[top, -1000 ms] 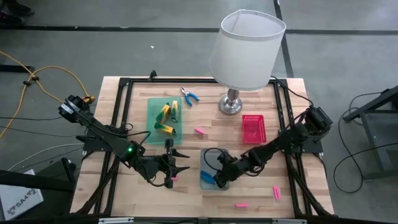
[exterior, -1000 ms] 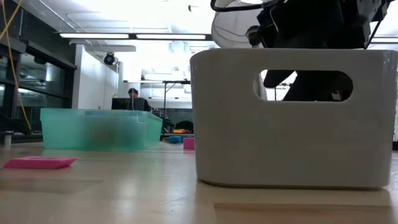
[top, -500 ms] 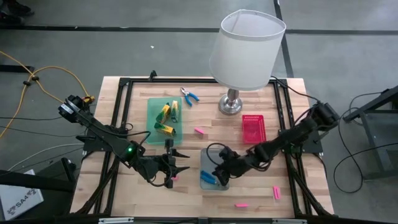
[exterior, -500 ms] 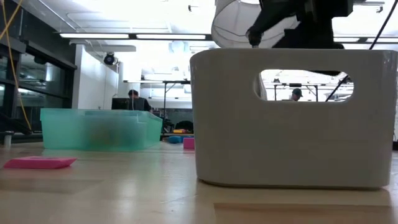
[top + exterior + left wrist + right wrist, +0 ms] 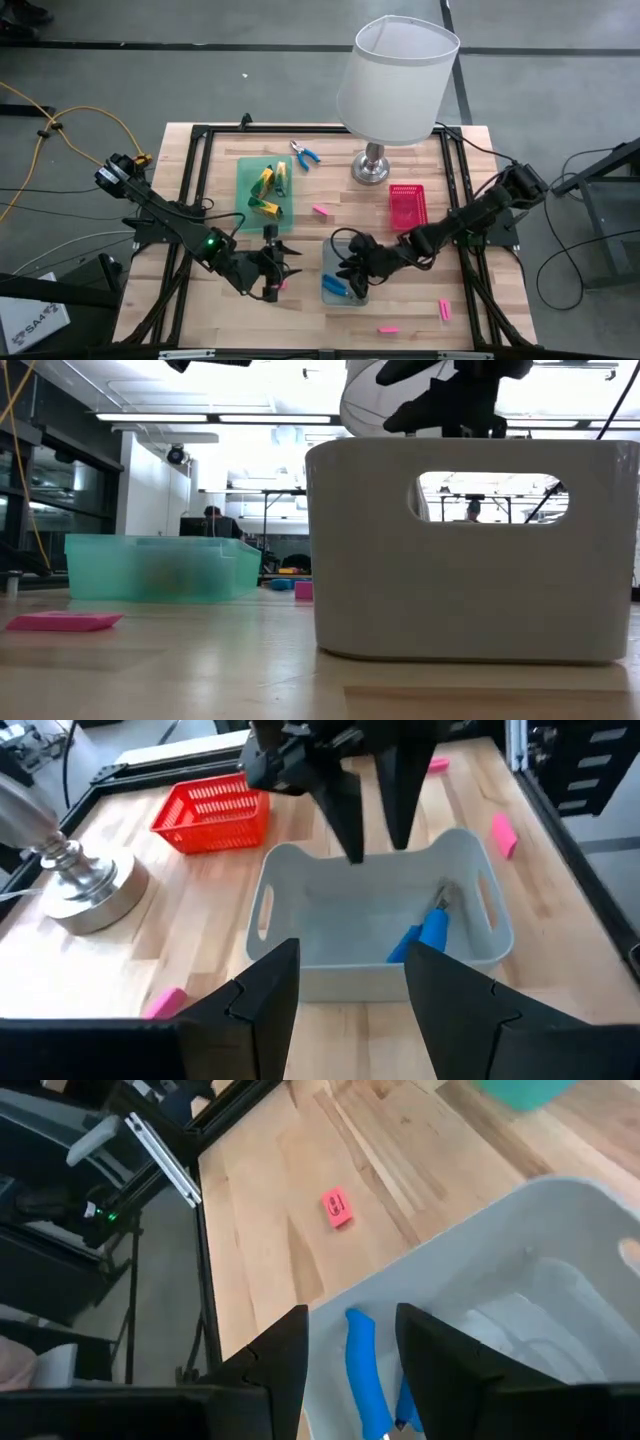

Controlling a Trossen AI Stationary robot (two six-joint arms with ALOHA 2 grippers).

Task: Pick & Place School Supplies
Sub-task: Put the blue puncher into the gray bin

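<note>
A blue-handled tool (image 5: 335, 290) lies on the floor of the grey tray (image 5: 325, 258); it also shows in the left wrist view (image 5: 424, 932) and the right wrist view (image 5: 364, 1368). My right gripper (image 5: 346, 268) hangs open and empty just above this tray, fingers slanting down (image 5: 370, 815) to the left. My left gripper (image 5: 278, 264) is open and empty, level, left of the grey tray and facing it (image 5: 345, 1010). Yellow-and-green pieces (image 5: 266, 190) lie in the green tray (image 5: 244, 170). Blue-handled pliers (image 5: 305, 154) lie on the table at the far side. Pink bars lie on the table (image 5: 321, 211), (image 5: 444, 310), (image 5: 388, 329).
A white-shaded lamp (image 5: 397, 80) stands at the far middle on a metal foot (image 5: 85, 885). A red-pink basket (image 5: 407, 206) stands right of centre. A small pink bar (image 5: 337, 1207) lies near my left gripper. Black frame rails run along the table's edges.
My right gripper has risen straight up out of the grey tray: a second ago it showed inside through the tray's handle hole, now it hangs above the rim. The blue-handled tool stays on the tray floor.
</note>
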